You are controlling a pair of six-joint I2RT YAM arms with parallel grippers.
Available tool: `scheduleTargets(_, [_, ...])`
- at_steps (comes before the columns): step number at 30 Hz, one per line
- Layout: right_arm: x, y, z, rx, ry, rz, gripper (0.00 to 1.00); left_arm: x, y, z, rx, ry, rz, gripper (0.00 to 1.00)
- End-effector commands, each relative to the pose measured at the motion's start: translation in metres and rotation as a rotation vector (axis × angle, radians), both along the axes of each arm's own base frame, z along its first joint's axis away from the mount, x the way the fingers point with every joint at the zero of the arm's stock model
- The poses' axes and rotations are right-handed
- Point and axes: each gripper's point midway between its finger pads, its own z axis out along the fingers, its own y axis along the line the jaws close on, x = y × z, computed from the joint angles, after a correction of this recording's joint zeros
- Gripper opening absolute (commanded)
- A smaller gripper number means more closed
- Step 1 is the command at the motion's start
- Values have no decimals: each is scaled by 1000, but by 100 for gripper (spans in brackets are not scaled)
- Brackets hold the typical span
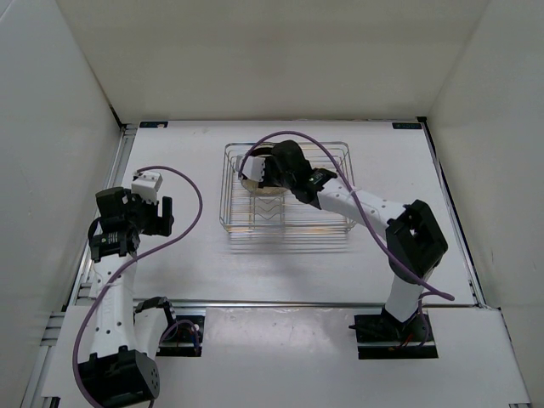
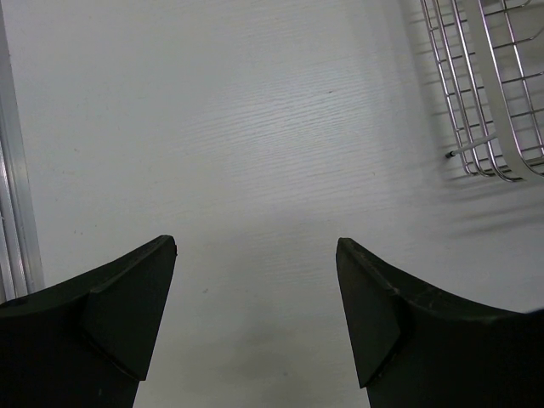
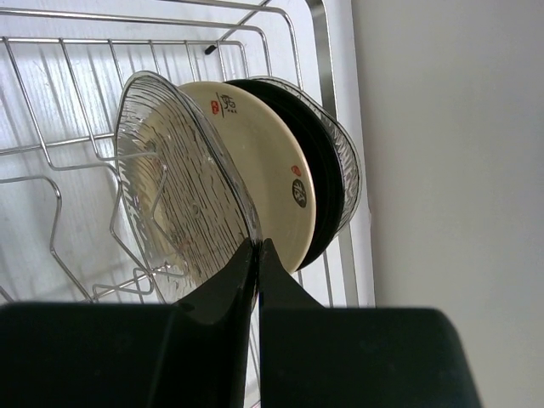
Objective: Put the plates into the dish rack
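Several plates stand on edge in a row inside the dish rack [image 3: 323, 51]. From front to back they are a clear ribbed plate [image 3: 170, 195], a tan plate [image 3: 263, 161], a black plate [image 3: 327, 183] and another clear plate [image 3: 350, 170]. My right gripper [image 3: 257, 245] is shut on the upper rim of the front clear plate. From above, that gripper [image 1: 255, 178] sits over the rack's [image 1: 340, 223] left part and hides most of the plates. My left gripper [image 2: 255, 246] hangs open over bare table left of the rack [image 2: 484, 102], holding nothing.
The rack stands at the table's middle back, with white walls on three sides. A purple cable [image 1: 289, 136] arches over the rack from the right arm. An aluminium rail [image 2: 13, 212] runs along the table's left edge.
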Motion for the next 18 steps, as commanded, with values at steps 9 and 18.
scheduleTargets(9, [-25, -2, 10, 4, 42, 7, 0, -4, 0, 5, 13, -25, -8, 87])
scheduleTargets(18, [-36, -4, -3, -46, 86, 60, 0, -5, -1, 4, 11, -16, -8, 87])
